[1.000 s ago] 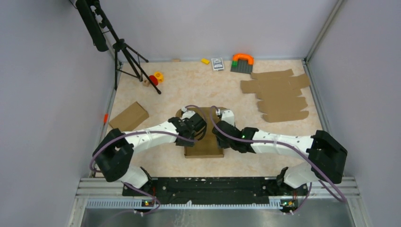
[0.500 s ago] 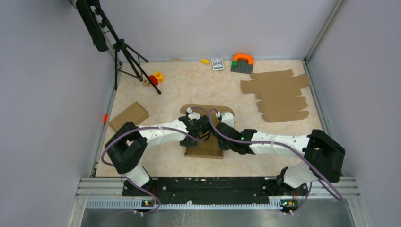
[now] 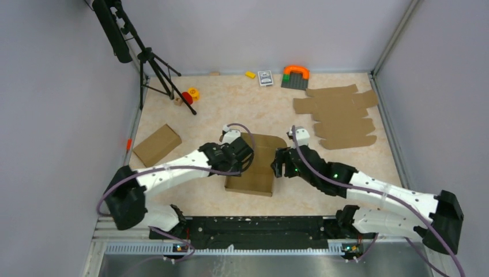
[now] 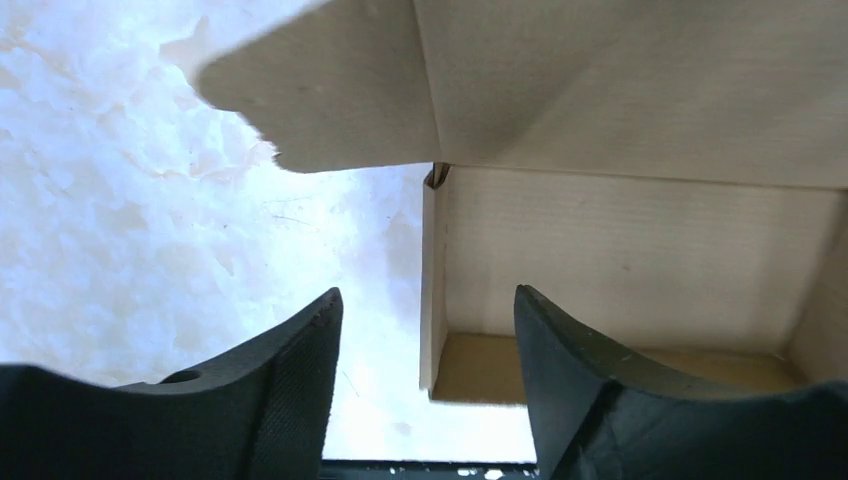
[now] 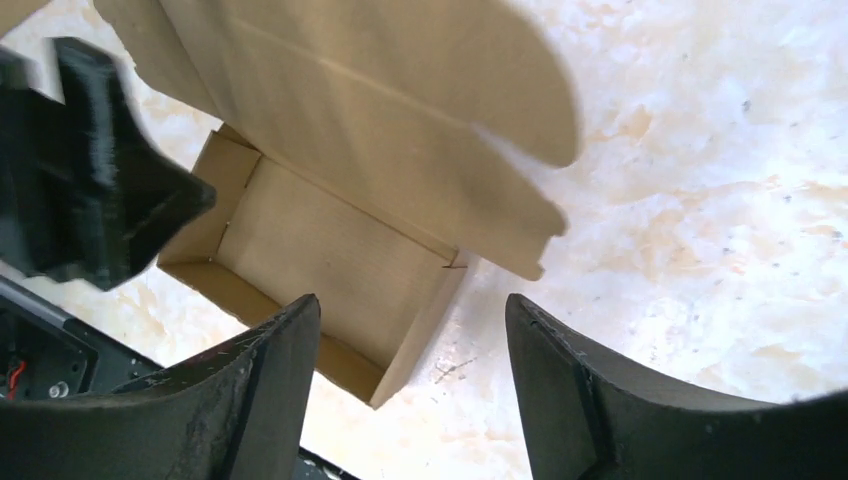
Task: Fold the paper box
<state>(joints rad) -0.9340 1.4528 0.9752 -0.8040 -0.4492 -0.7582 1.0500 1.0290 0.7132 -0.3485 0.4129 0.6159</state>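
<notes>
The paper box [image 3: 259, 176] sits at centre frame on the marbled table [image 3: 230, 109]. Its tray walls are already raised, while the lid flap stands open, yet to be closed and tucked. The left gripper [image 3: 243, 152] and right gripper [image 3: 279, 167] flank it, fingers spread wide, holding nothing. Spare cardboard sheets [image 3: 340, 118] lie upper right.
</notes>
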